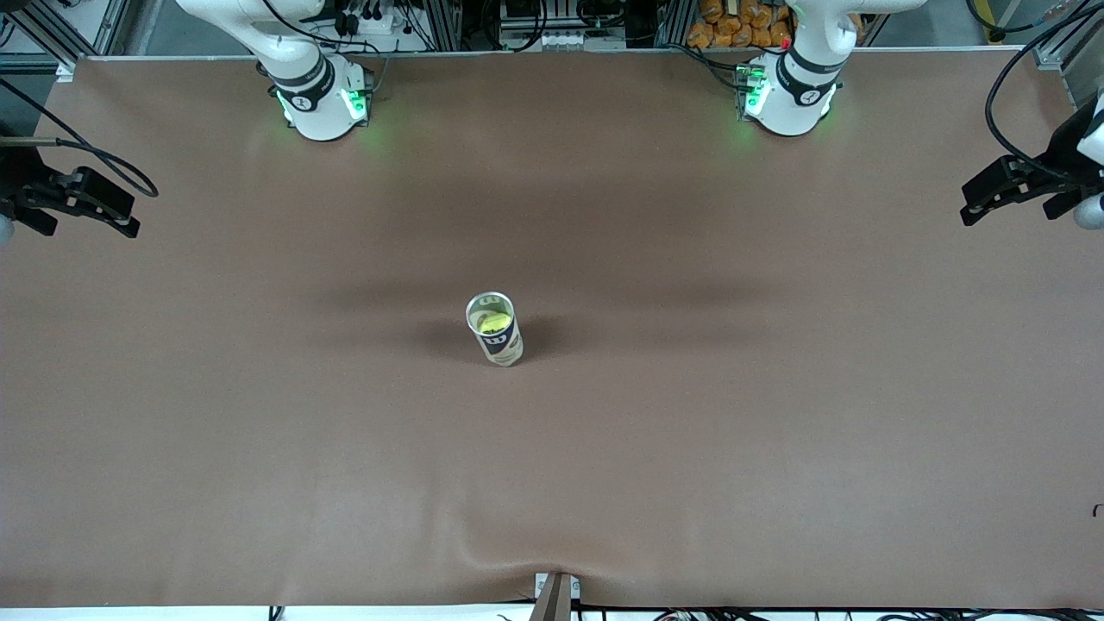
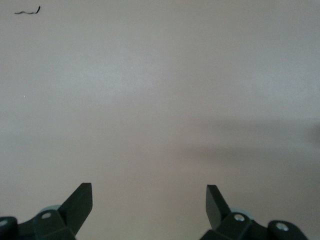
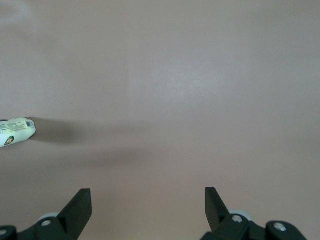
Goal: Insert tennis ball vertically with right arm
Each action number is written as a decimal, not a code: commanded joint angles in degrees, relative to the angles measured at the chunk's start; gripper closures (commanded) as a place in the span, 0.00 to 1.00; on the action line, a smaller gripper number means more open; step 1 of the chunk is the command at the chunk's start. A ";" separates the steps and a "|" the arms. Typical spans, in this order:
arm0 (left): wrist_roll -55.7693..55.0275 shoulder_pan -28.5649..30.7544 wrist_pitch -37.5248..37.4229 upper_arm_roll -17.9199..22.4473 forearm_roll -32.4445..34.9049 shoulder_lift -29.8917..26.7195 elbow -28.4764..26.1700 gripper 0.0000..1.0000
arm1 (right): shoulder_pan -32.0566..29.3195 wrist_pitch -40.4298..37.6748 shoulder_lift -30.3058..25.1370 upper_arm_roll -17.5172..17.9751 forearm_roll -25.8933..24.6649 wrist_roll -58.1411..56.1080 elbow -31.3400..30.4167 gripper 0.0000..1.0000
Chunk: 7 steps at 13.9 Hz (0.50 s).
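Right end effector point(image 3: 145, 210) hanging over the bench point(image 1: 776, 431) at the right arm's end, fingers spread wide, gripping nothing; left end effector point(image 2: 149, 207) waiting likewise, wide apart; tennis ball point(image 1: 494, 323) sitting inside the upright can point(image 1: 495, 329) mid-bench, well apart from both.

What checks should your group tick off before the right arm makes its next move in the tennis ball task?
1. Can upright near the table's middle: ok.
2. Can's mouth open, no lid: ok.
3. Tennis ball inside the can: ok, yellow shows through the mouth.
4. Right hand open and empty: ok.
5. Left hand open, empty, waiting at its end of the table: ok.
6. How deep the ball sits: cannot tell.
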 commanded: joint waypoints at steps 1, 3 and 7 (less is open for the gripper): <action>3.21 0.22 -1.32 0.20 -0.79 0.07 1.26 0.00 | -0.08 0.12 -0.79 -0.22 0.65 -0.57 -0.75 0.00; 4.53 0.57 -2.65 0.28 -1.22 0.07 1.35 0.00 | -0.08 0.12 -0.79 -0.22 0.65 -0.57 -0.75 0.00; 4.10 0.57 -2.56 0.37 -3.16 0.94 1.87 0.00 | -0.08 0.12 -0.79 -0.22 0.65 -0.57 -0.75 0.00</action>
